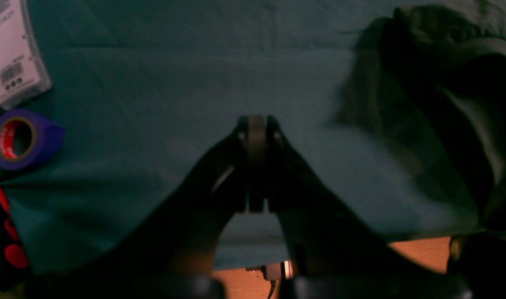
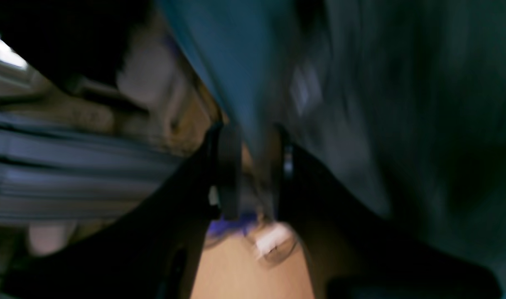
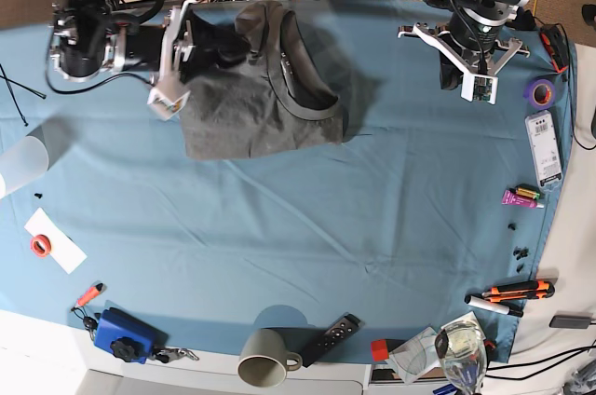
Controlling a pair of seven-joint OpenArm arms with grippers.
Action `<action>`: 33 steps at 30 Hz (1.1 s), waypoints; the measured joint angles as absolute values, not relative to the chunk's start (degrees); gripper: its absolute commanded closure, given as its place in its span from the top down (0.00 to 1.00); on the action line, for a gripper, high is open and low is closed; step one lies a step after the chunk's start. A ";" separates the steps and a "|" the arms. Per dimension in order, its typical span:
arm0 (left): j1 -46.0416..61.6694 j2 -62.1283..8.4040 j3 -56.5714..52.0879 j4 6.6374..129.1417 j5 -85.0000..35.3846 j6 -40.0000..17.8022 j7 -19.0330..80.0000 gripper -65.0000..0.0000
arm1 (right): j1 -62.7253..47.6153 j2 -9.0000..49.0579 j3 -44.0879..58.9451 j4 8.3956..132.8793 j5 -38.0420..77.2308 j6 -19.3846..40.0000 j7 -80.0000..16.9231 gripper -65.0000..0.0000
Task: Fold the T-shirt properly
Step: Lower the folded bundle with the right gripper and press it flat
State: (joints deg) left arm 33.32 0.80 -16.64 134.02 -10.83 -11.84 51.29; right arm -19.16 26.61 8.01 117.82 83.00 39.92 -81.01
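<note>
The T-shirt (image 3: 256, 102) lies bunched at the far side of the bench (image 3: 307, 227), on the blue table cloth (image 3: 372, 199), with its ribbed collar (image 3: 293, 78) turned up toward the middle and the body folded over itself in a rough wad.

The right end effector (image 3: 177, 88) is moving fast, high above the shirt's left side. Its wrist view is smeared by blur, but its fingers stand partly apart with what looks like a fold of cloth running between them; whether that is shirt fabric or table cloth cannot be told.

The left end effector (image 3: 477, 86) hovers over bare cloth, well apart from the shirt, its fingers pressed together on nothing, near a roll of purple tape (image 3: 540, 90).

The step in hand appears to be drawing one side of the shirt across to flatten or fold it. To do that well, the right arm should pinch shirt fabric only, lift just enough to clear the bunched layers, and travel in a straight line so the edge lands parallel to the opposite side. The left arm would probably help most by coming over to pin the collar side, keeping the wad from dragging along.
</note>
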 measured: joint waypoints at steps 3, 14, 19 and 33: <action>33.32 0.80 -16.64 134.02 -10.81 -11.84 51.31 0.00 | -18.70 24.86 13.39 121.82 82.78 39.92 -81.10 0.20; 33.30 0.78 -16.62 134.02 -10.76 -11.84 51.29 0.00 | -10.39 20.78 12.97 107.63 70.08 39.90 -80.95 0.20; 33.32 0.80 -16.62 134.02 -10.79 -11.84 51.29 0.00 | -7.75 20.78 4.71 97.43 64.14 40.01 -80.73 0.20; 33.32 0.80 -16.64 134.02 -10.79 -11.84 51.31 0.00 | -7.11 21.37 -1.08 84.16 65.39 41.85 -75.85 0.20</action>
State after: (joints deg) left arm 33.32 0.80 -16.64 134.02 -10.79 -11.84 51.31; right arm -7.11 21.37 -1.08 84.16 65.39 41.85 -75.85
